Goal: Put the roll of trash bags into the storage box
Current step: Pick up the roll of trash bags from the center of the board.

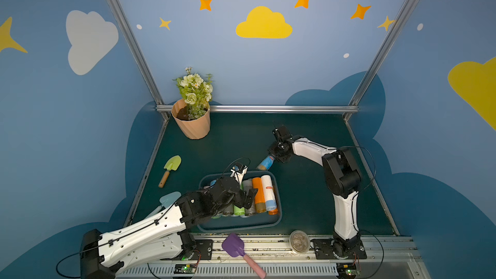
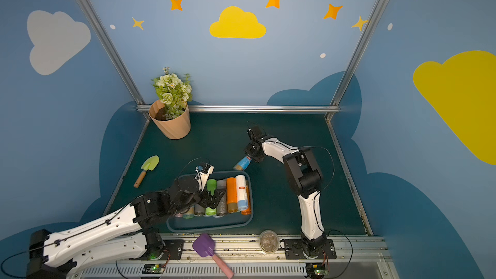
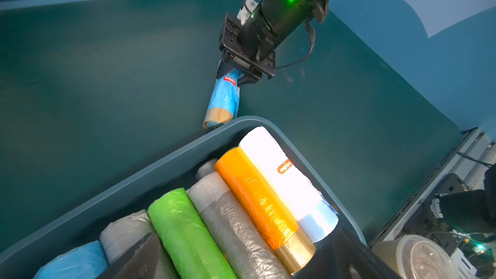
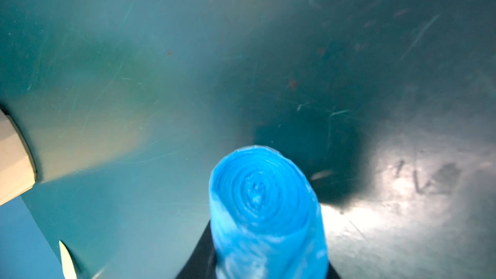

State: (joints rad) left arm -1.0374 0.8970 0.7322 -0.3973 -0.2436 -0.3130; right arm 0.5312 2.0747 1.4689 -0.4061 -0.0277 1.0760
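Observation:
The roll of trash bags (image 1: 265, 163) (image 2: 243, 162) is blue with a tan band at one end and lies on the green table just beyond the storage box's far rim. My right gripper (image 1: 271, 157) (image 3: 230, 73) is shut on its far end. In the right wrist view the roll (image 4: 265, 205) fills the space between the fingers. The storage box (image 1: 239, 228) (image 3: 161, 162) is a shallow blue-grey bin holding several rolls side by side. My left gripper (image 1: 248, 199) (image 3: 241, 259) hangs open over those rolls and holds nothing.
A peach flowerpot (image 1: 192, 122) with flowers stands at the back left. A green trowel (image 1: 170, 169) lies left of the box. A purple scoop (image 1: 233, 245) and a round clear container (image 1: 299, 240) sit on the front rail.

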